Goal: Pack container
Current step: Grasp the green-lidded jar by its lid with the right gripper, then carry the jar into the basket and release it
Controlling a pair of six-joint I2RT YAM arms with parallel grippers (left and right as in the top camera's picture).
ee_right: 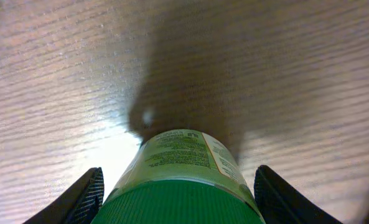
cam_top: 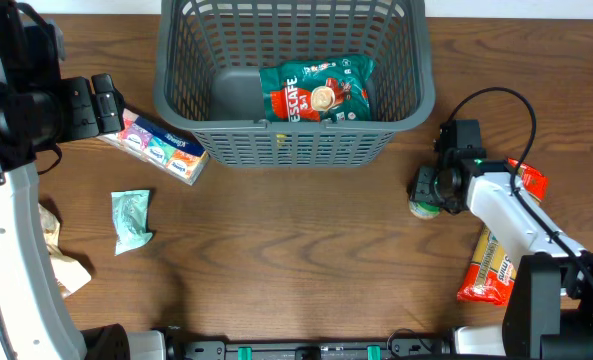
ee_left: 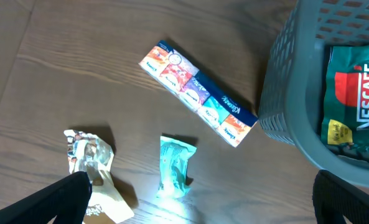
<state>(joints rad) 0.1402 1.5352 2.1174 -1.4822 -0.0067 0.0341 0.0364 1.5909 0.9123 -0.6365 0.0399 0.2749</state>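
Container (cam_top: 294,142): a dark grey slotted basket standing at the far middle of the table (cam_top: 306,250), upright. It holds one item, a green pack (cam_top: 316,90) lying flat against its right side and printed "NESCAFE" with "3in1" below; the left part of its floor is bare. Tissue pack (cam_top: 161,147): a long multicoloured strip lying aslant just beside the container's near left corner. The left wrist view shows small lettering on it that appears to read "Kleenex". Teal sachet (cam_top: 131,220): lying on the table nearer than the tissue pack and apart from it, its print too small to read. Crumpled wrapper (cam_top: 61,265): at the left edge, partly under the left arm. Left gripper (cam_top: 98,105): it hangs above the far left end of the tissue pack with its fingers (ee_left: 66,199) spread wide, holding nothing. Right gripper (cam_top: 426,188): it is low over a green-lidded jar (ee_right: 184,162) right of the container and well apart from it. Its fingers (ee_right: 88,196) stand on either side of the lid, clamped on it. The jar's label carries fine print that cannot be read. Orange packet (cam_top: 488,268): lying near the right arm's base, its text illegible.
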